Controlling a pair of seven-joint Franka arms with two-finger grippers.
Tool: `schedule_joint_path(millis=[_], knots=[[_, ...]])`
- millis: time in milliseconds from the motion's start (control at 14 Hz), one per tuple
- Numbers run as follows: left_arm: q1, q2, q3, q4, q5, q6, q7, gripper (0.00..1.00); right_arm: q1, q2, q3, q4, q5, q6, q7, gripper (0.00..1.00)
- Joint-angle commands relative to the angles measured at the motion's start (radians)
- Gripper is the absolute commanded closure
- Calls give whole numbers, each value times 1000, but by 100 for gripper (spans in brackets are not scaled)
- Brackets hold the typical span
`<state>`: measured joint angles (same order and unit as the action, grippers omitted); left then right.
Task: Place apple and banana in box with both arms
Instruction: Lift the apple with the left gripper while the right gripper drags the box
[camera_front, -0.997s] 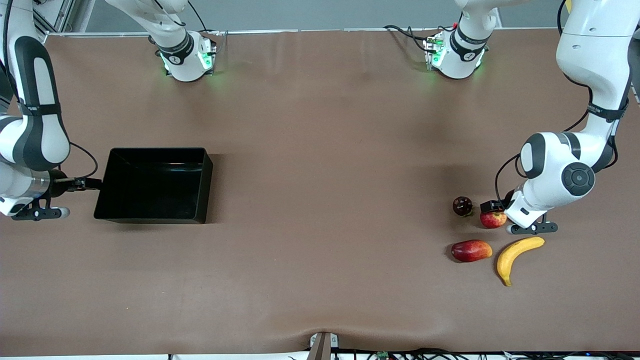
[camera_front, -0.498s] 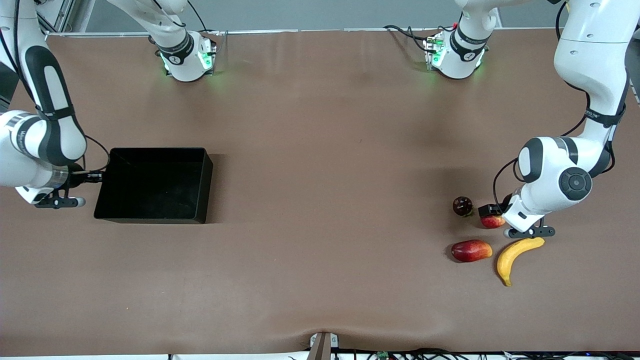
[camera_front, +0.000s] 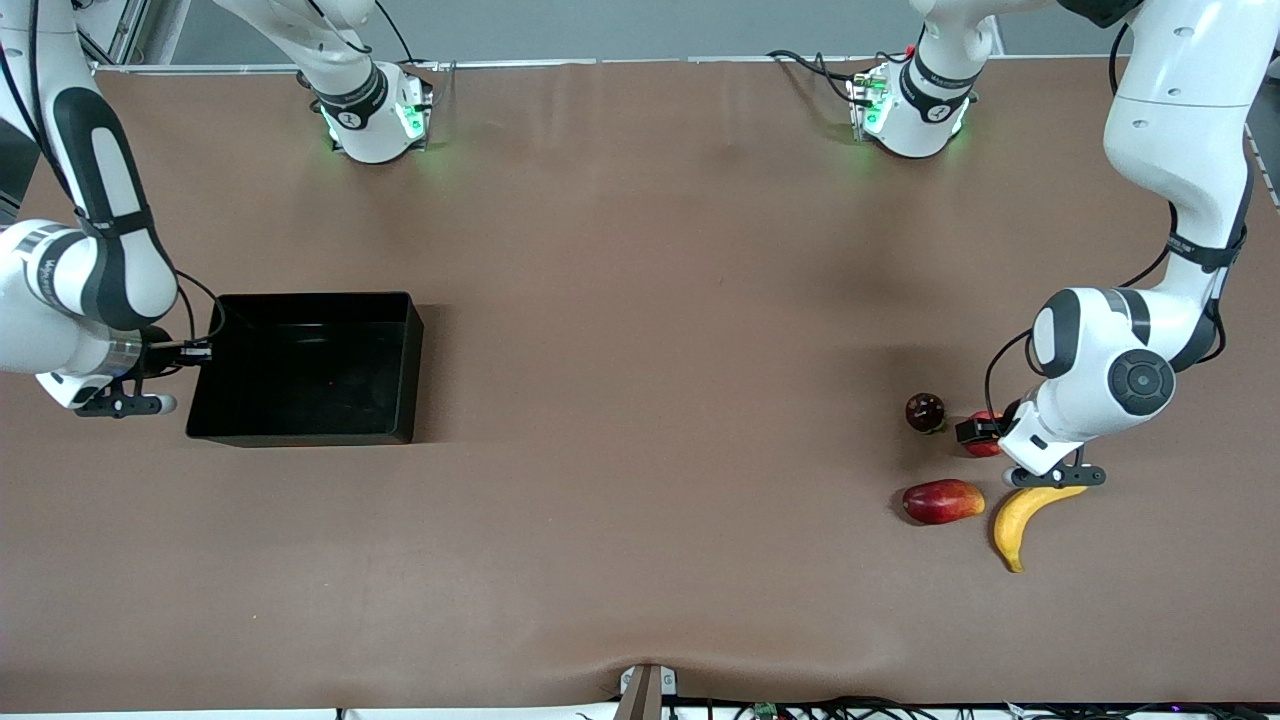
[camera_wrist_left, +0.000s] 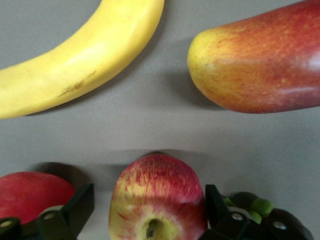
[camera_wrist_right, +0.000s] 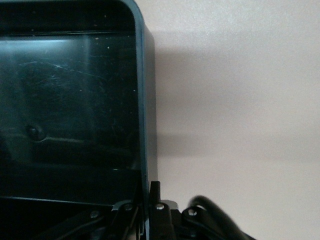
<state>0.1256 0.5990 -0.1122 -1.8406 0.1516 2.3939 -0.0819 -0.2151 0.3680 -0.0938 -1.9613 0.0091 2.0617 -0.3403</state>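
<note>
The apple (camera_wrist_left: 157, 200), red with yellow streaks, sits on the table between the fingers of my left gripper (camera_wrist_left: 147, 197). The gripper is open around it; one finger touches it and the other stands a little off. In the front view only a red sliver of the apple (camera_front: 984, 446) shows beside the left hand. The yellow banana (camera_front: 1025, 515) lies nearer to the front camera, partly under the left hand, and also shows in the left wrist view (camera_wrist_left: 75, 55). My right gripper (camera_front: 195, 352) is shut on the end wall of the black box (camera_front: 300, 432), one finger inside and one outside (camera_wrist_right: 155, 197).
An elongated red-orange fruit (camera_front: 942, 501) lies beside the banana. A dark red round fruit (camera_front: 925, 411) sits beside the apple. A plain red fruit (camera_wrist_left: 30, 192) sits at the apple's other flank, hidden under the left arm in the front view.
My left hand has shifted toward the front camera, covering more of the apple and the banana's end. My right arm has swung toward the box, and the box has shifted slightly.
</note>
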Motion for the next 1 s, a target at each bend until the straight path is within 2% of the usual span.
schedule_joint_path(millis=[0, 71, 214, 285, 427, 498, 641, 925], knots=[[-3, 7, -7, 17, 26, -1, -4, 31, 17, -24, 22, 71, 11, -130, 6, 100], [-3, 5, -9, 17, 26, -4, -5, 30, 20, -24, 37, 105, 15, -177, 6, 100], [-1, 5, -9, 14, 26, -7, 4, 33, 29, -24, 48, 160, 104, -271, 12, 100], [0, 4, -9, 9, 26, -9, 7, 47, 46, -24, 49, 179, 132, -303, 30, 100], [0, -4, -9, 6, 26, -15, 11, 90, 95, -27, 58, 191, 169, -345, 139, 100], [2, -19, -9, 6, 26, -42, 22, 100, 115, -40, 74, 190, 202, -354, 203, 100], [5, -70, -38, 14, 25, -123, 30, 100, 152, -46, 136, 185, 230, -357, 346, 100], [5, -172, -101, 15, 16, -222, -4, 100, 177, -50, 322, 188, 256, -307, 614, 100]])
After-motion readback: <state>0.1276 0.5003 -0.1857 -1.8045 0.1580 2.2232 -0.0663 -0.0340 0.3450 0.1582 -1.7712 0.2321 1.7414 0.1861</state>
